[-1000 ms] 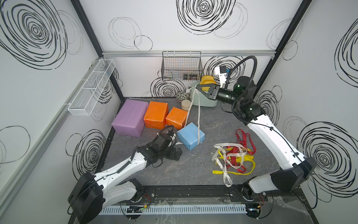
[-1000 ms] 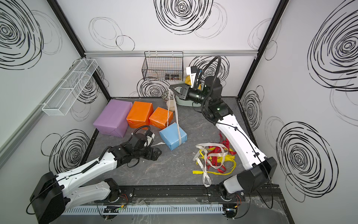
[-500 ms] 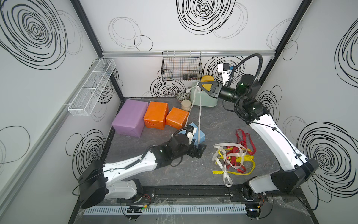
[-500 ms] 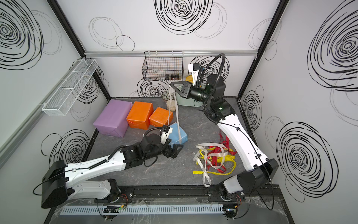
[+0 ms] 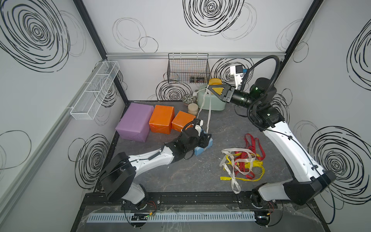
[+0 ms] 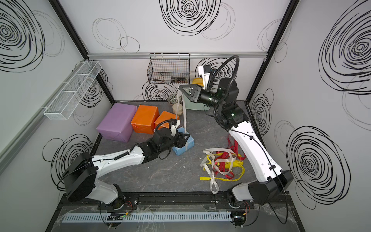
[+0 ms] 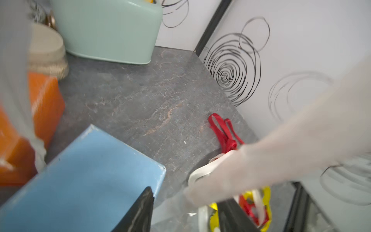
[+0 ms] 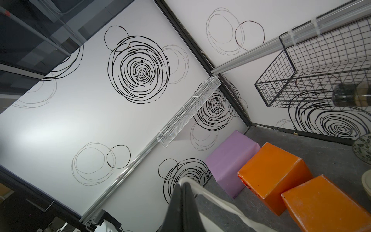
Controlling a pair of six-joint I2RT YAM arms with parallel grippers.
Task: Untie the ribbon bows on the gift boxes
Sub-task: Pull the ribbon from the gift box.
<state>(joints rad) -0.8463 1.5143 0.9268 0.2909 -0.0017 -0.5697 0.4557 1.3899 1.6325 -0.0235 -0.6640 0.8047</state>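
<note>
A small light-blue gift box [image 5: 198, 151] [image 6: 179, 151] [image 7: 80, 180] stands mid-table. A white ribbon [image 5: 208, 112] [image 6: 183, 112] [image 8: 220, 198] rises from it, pulled straight, up to my right gripper [image 5: 208, 88] [image 6: 179, 86] [image 8: 183, 185], which is shut on its upper end high in front of the toaster. My left gripper [image 5: 207, 138] [image 6: 186, 138] [image 7: 184, 195] hovers above the blue box. Its jaws stand partly apart over the box's edge, with a blurred white strand between them. The lilac box [image 5: 134, 120] and two orange boxes [image 5: 161, 118] [image 5: 181, 122] carry no ribbon.
Loose red, yellow and white ribbons [image 5: 243, 162] lie in a heap at the front right. A mint-green toaster [image 5: 212, 103], a patterned bowl [image 5: 188, 98] and round coasters [image 5: 192, 108] stand at the back. A black wire basket [image 5: 187, 68] hangs on the rear wall.
My left arm rose and swung right from beside the blue box to above it, and its jaws narrowed. My right gripper kept hold of the white ribbon and drew it a little further right.
</note>
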